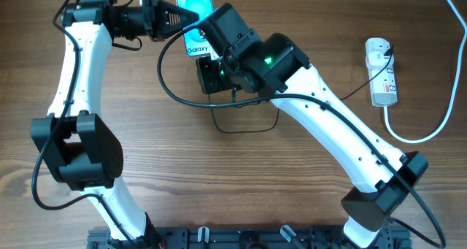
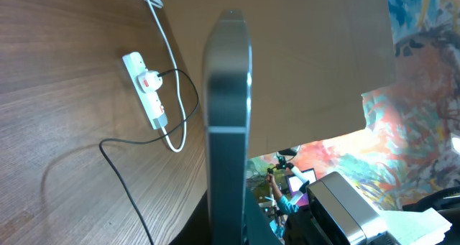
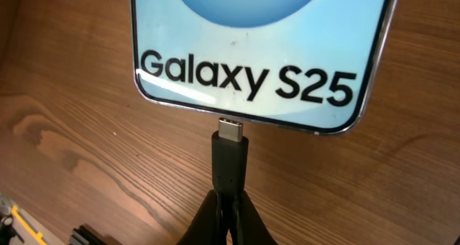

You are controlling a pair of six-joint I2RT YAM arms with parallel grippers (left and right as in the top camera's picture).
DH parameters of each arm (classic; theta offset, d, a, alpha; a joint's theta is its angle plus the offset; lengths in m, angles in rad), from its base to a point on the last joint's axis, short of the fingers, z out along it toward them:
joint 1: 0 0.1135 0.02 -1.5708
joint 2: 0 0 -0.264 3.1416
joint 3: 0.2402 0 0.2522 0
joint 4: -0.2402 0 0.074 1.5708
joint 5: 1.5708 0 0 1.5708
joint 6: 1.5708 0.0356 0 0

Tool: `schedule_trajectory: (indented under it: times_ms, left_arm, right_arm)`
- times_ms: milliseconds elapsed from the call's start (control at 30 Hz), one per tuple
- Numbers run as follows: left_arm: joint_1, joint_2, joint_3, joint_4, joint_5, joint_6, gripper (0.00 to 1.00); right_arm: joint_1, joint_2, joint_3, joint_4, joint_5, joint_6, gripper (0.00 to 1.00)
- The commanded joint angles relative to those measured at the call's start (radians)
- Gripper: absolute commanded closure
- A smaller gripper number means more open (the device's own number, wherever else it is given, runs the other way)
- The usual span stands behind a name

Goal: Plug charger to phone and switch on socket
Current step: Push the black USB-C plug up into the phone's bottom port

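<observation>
The phone is held up above the table near its far edge, its turquoise screen reading "Galaxy". My left gripper is shut on the phone's sides; the left wrist view shows the phone's grey edge between the jaws. My right gripper is shut on the charger's black plug. The plug's metal tip touches the middle of the phone's bottom edge, with part of the tip still showing. The thin black cable loops on the table. The white socket lies at the right with a white plug in it.
A thick white cable curves from the socket toward the far right edge. The socket also shows in the left wrist view, with the black cable trailing toward me. Both arm bases stand at the near edge.
</observation>
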Motion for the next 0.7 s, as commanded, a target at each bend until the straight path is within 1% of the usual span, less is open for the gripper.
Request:
schedule_trajectory:
  times_ms: [0, 667]
  left_arm:
    - [-0.003, -0.027, 0.014, -0.004, 0.061, 0.027, 0.96]
    - [-0.003, -0.027, 0.014, -0.008, 0.061, 0.057, 0.96]
  right_arm:
    - [0.000, 0.002, 0.003, 0.005, 0.018, -0.001, 0.96]
    - [-0.001, 0.017, 0.003, 0.018, 0.029, -0.011, 0.96]
